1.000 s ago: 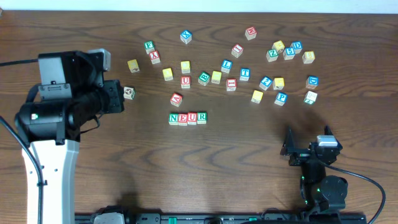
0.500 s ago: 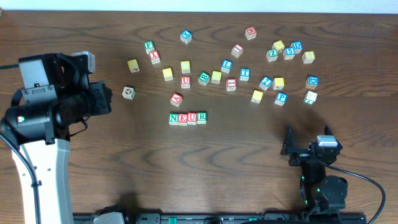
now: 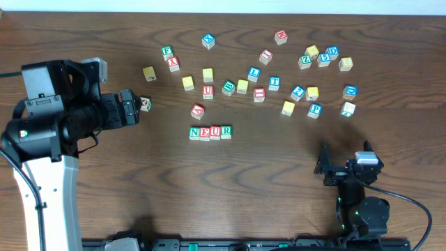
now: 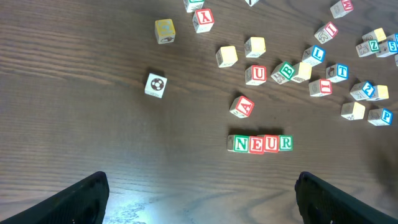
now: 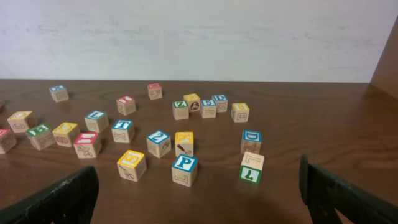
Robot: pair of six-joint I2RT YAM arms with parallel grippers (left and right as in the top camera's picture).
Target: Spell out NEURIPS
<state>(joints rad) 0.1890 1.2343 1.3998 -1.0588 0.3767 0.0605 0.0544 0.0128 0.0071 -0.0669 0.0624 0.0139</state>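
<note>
While the left gripper (image 4: 202,183) hangs over the table (image 4: 93,137) with its fingers spread wide and nothing between them, we see a row of four blocks (image 4: 260,144), touching side by side and reading N, E, U, R, near the table's middle. A loose block (image 4: 155,85) with a round picture on top lies apart, just beyond that gripper. The blue P block (image 5: 185,165) sits among the scattered blocks (image 3: 274,83) toward the right. The right gripper (image 3: 345,160) is spread wide too, holding nothing.

The bottom edge cuts off both jaws of my left gripper (image 4: 200,183); the top edge clips a cube (image 4: 194,4). Overhead, the letter on the far-right white cube (image 3: 348,108) is too small for me to read.
</note>
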